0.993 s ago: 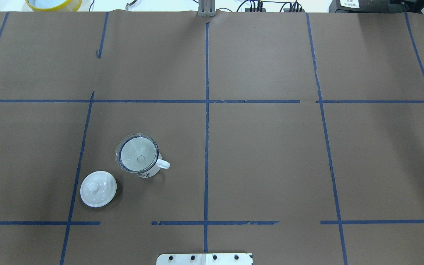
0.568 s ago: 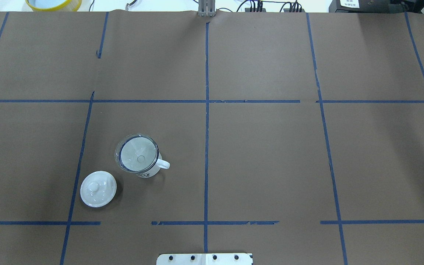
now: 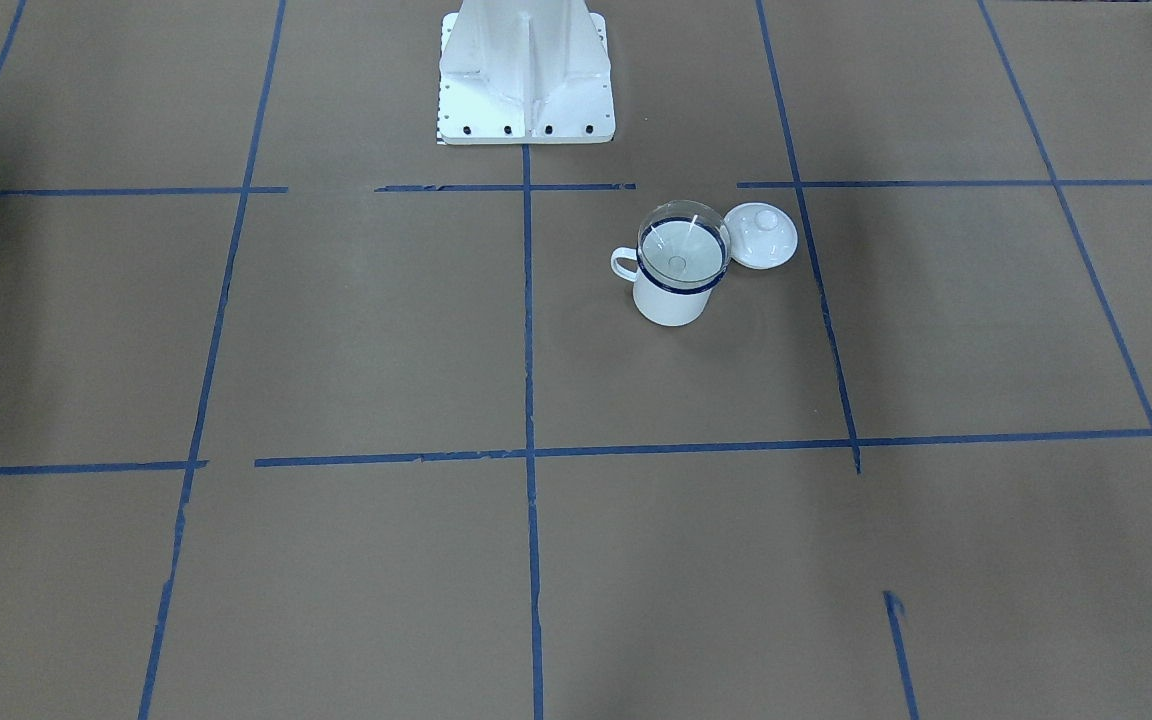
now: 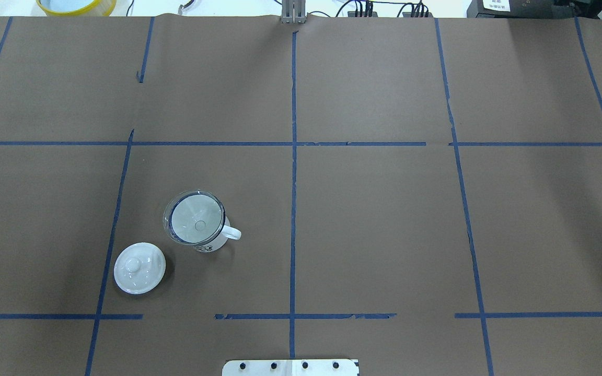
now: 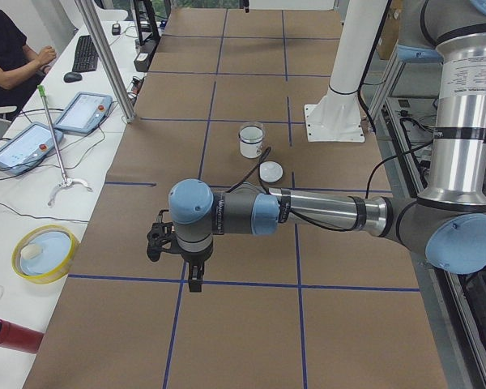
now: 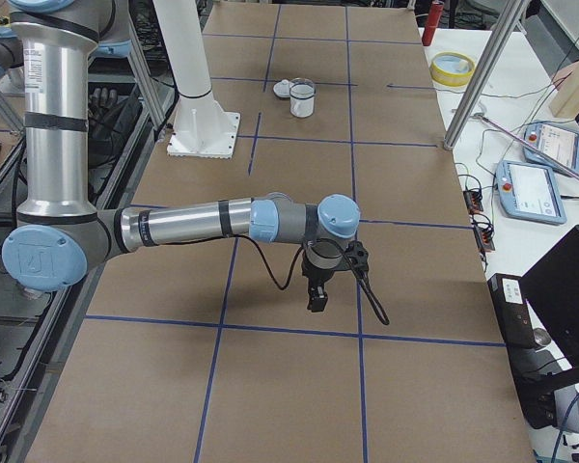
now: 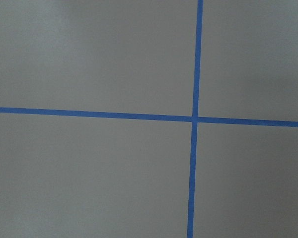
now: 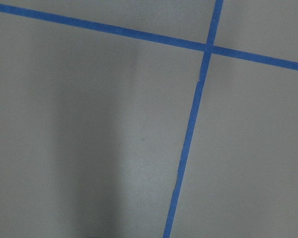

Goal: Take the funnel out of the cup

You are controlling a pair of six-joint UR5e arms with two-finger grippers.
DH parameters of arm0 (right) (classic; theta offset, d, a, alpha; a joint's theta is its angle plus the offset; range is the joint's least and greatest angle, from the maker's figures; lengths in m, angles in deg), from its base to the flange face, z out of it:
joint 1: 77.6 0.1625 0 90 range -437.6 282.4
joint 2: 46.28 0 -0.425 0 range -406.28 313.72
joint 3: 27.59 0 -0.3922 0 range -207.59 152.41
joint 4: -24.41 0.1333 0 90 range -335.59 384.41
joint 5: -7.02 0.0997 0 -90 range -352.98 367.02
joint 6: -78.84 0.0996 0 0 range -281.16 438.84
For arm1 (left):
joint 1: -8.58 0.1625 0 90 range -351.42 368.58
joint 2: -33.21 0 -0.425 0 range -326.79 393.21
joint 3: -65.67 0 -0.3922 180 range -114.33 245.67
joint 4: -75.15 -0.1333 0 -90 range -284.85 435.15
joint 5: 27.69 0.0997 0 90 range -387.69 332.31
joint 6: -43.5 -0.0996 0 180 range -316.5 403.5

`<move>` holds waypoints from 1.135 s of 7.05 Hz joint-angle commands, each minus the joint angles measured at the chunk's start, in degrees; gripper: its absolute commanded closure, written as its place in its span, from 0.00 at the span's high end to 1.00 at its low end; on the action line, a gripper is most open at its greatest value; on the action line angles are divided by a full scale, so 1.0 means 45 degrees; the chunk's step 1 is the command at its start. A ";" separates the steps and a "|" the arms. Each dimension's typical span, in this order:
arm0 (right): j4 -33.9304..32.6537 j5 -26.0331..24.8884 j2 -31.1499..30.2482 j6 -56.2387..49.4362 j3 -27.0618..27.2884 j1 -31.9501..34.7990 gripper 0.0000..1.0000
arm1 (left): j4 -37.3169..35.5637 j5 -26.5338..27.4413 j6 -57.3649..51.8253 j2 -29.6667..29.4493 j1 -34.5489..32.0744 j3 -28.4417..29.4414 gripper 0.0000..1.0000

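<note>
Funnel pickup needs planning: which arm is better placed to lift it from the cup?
Probably left: the funnel sits in the cup on the robot's left side of the table.

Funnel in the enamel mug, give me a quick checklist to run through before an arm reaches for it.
1. Funnel seated upright in the enamel mug: ok.
2. Mug standing upright on the table paper: ok.
3. White domed lid lying apart from the mug, not in the way: ok.
4. No arm over the mug in the overhead view: ok.
5. Left gripper lined up with the funnel: not ok. It hangs over bare paper near a tape cross, far from the mug.
6. Fingers open on left gripper and right gripper: cannot tell, since they show in the side views only.
</note>
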 commanded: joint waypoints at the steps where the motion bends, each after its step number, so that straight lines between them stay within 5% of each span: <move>1: 0.0000 0.0000 0.0000 0.0000 0.0000 0.0000 1.00 | 0.0503 -0.1379 0.2053 -0.0047 0.1501 -0.1541 1.00; 4: 0.0000 0.0000 0.0000 0.0019 0.0000 0.0000 1.00 | 0.0483 -0.1306 1.0721 -0.0728 0.4312 -0.4451 1.00; 6: 0.0000 0.0000 0.0000 0.0000 0.0000 0.0000 1.00 | -0.0079 0.0477 1.6572 -0.3373 0.7332 -0.4540 1.00; 8: 0.0000 0.0000 0.0000 0.0019 0.0000 0.0000 1.00 | -0.0686 0.1873 1.9753 -0.5235 1.0092 -0.4344 1.00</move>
